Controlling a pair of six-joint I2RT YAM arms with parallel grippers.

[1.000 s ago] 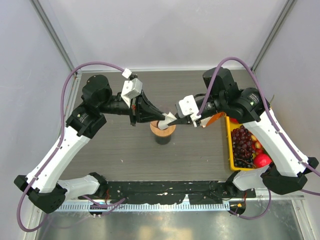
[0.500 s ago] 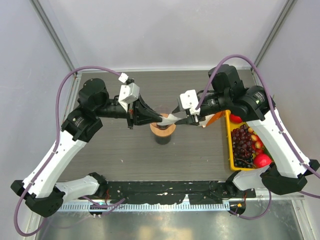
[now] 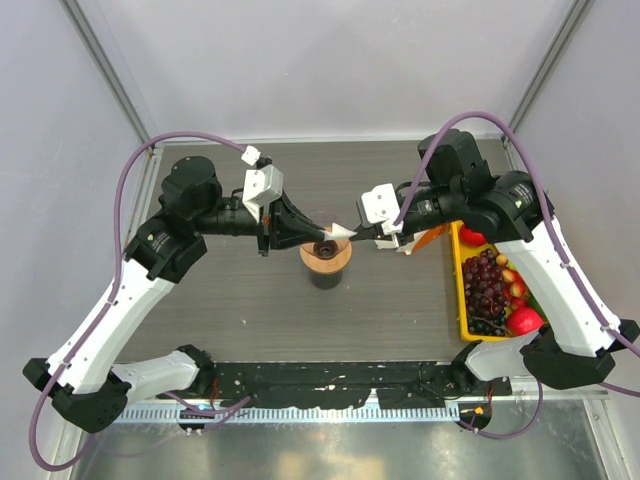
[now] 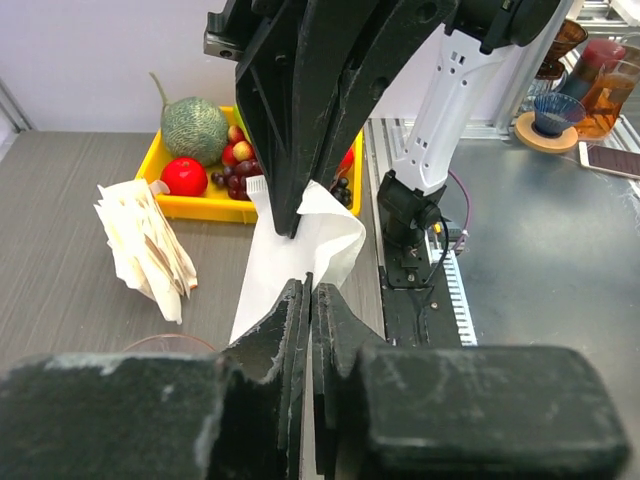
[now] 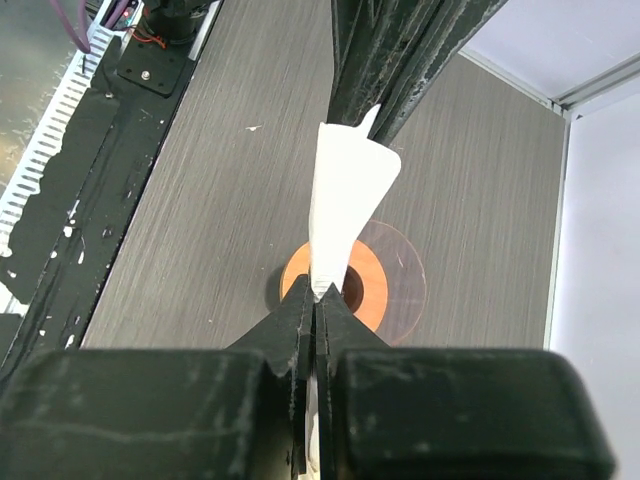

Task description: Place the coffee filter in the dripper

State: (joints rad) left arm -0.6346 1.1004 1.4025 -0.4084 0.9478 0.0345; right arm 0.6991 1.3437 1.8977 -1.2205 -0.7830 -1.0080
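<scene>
While hanging just above the clear, wooden-collared dripper (image 3: pixel 326 261), the thin white paper coffee filter (image 3: pixel 341 232) is being clamped from both sides; left gripper (image 3: pixel 323 236) and right gripper (image 3: pixel 353 236) are pinching it.

Table (image 3: pixel 250 300): dark grey top with a wood grain. Dripper (image 3: pixel 325 258) stands near centre, wooden collar up. Yellow tray (image 3: pixel 459 300) sits at the right edge, holding fruit (image 3: pixel 487 285). Bunch of paper filters (image 4: pixel 145 250) lies on the table just left of the tray's far corner.
</scene>
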